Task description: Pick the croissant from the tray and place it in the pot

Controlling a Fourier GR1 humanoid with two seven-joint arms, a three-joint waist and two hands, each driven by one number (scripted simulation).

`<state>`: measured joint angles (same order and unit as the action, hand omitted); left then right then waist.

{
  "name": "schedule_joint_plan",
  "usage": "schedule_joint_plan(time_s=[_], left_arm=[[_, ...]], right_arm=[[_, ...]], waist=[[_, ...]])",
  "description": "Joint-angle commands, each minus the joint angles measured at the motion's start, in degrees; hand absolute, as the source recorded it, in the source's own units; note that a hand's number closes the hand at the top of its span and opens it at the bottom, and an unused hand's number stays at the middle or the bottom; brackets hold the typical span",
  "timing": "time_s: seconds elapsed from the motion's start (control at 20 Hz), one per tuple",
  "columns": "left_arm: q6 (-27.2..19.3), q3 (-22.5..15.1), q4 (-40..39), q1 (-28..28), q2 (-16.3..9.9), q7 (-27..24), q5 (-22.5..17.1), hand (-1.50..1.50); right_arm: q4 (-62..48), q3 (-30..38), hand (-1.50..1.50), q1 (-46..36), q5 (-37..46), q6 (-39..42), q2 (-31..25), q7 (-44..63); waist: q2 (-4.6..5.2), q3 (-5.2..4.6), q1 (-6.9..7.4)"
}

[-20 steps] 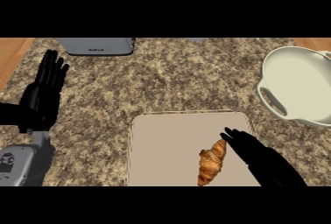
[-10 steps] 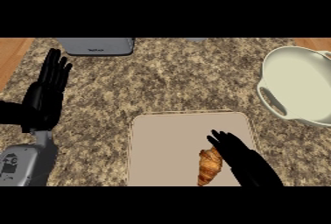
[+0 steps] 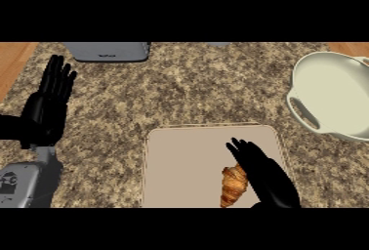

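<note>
Croissant [image 3: 234, 186] lies on the tray [image 3: 180, 161], lower right part, long axis running roughly near-to-far, not yet lifted. My right robot hand [image 3: 263, 172] sits just beside it on its right flank, fingers straight and spread narrow, pointing up-left; edge of the palm overlaps the pastry's right side, so contact is likely, but I can't confirm it. Nothing held.

Step in hand, as I judge it: getting a grasp on the croissant. To do it well I'd want my thumb on one long flank and my fingers on the other, closing across the narrow width near the middle, not at a tapered tip where it could pivot. My hand is offset to the right, so I'd shift slightly left and lower before curling. Lift straight up to clear the tray rim.

My left robot hand [image 3: 49, 108] rests open at the left edge, fingers up, over the speckled surface [image 3: 180, 93].

Farther out, the pot [image 3: 335, 100] stands at the right, well apart from the tray, mouth open, handle facing the tray. Carry needs to go up and right, high enough to pass its rim. Grey appliance [image 3: 108, 50] at the far edge is out of the path.
</note>
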<state>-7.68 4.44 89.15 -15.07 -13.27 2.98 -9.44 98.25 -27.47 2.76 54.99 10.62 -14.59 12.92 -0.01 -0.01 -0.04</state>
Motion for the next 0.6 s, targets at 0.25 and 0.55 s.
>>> schedule_joint_plan(time_s=[0.25, 0.55], left_arm=[[-0.25, -0.57, -3.55, -2.77, 2.49, -1.15, 3.01, 0.0], [4.32, 2.92, -0.85, -0.43, -0.57, 0.79, -1.14, 0.0]], right_arm=[[-12.99, -0.16, -1.5, -4.96, 4.35, -3.24, 6.46, -3.73], [-19.23, -0.47, 1.5, -5.63, 4.74, -6.37, 6.81, -11.16]], waist=[[0.05, 0.01, -0.01], [0.03, 0.02, 0.28]])
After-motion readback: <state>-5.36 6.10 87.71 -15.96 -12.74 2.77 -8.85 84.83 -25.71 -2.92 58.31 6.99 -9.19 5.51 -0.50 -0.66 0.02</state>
